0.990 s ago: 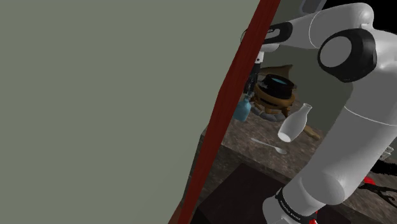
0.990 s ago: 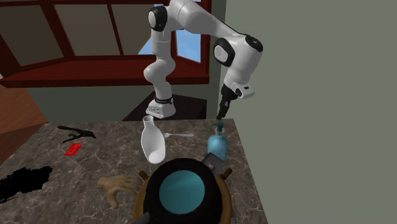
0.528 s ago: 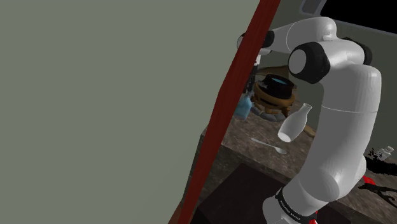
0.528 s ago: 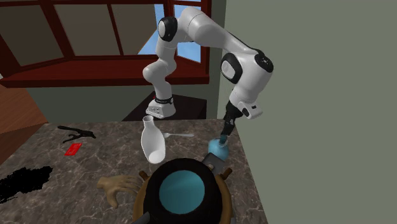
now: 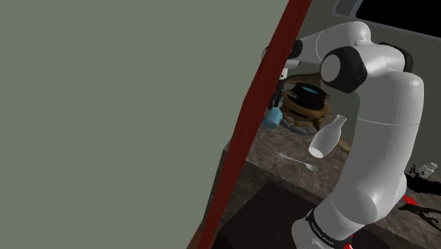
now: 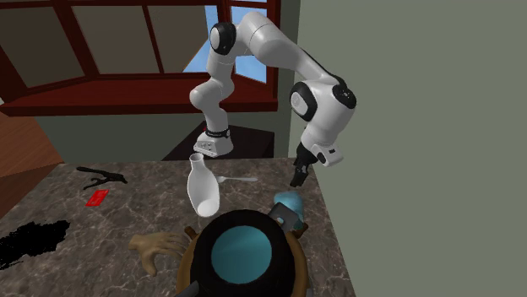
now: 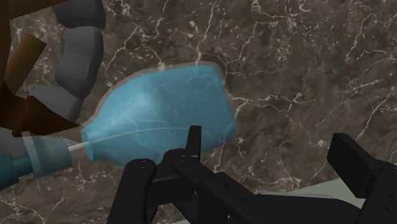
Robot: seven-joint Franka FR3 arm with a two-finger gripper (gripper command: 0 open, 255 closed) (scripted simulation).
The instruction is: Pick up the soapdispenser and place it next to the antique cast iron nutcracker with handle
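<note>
The soap dispenser (image 7: 162, 121) is a translucent blue bottle with a pump head. It lies tipped on its side on the dark marble counter (image 6: 127, 221), against the pot stand. I also see the dispenser (image 6: 290, 203) by the counter's right edge in the second exterior view, and the same dispenser (image 5: 271, 117) in the shoulder view. My gripper (image 7: 266, 137) hangs open just above the bottle's base end, and neither finger touches it. That gripper (image 6: 297, 177) holds nothing. The black nutcracker (image 6: 101, 175) lies far across the counter at the second exterior view's left.
A white vase (image 6: 201, 190) stands mid-counter with a spoon (image 6: 239, 179) behind it. A black pot (image 6: 241, 253) on a wooden stand sits beside the dispenser. A wooden hand (image 6: 156, 249) and a red card (image 6: 97, 197) lie nearby. A grey wall (image 5: 127, 120) borders the counter.
The gripper came down onto the upright dispenser's pump. The dispenser has since toppled toward the pot stand, and the gripper has moved slightly lower.
</note>
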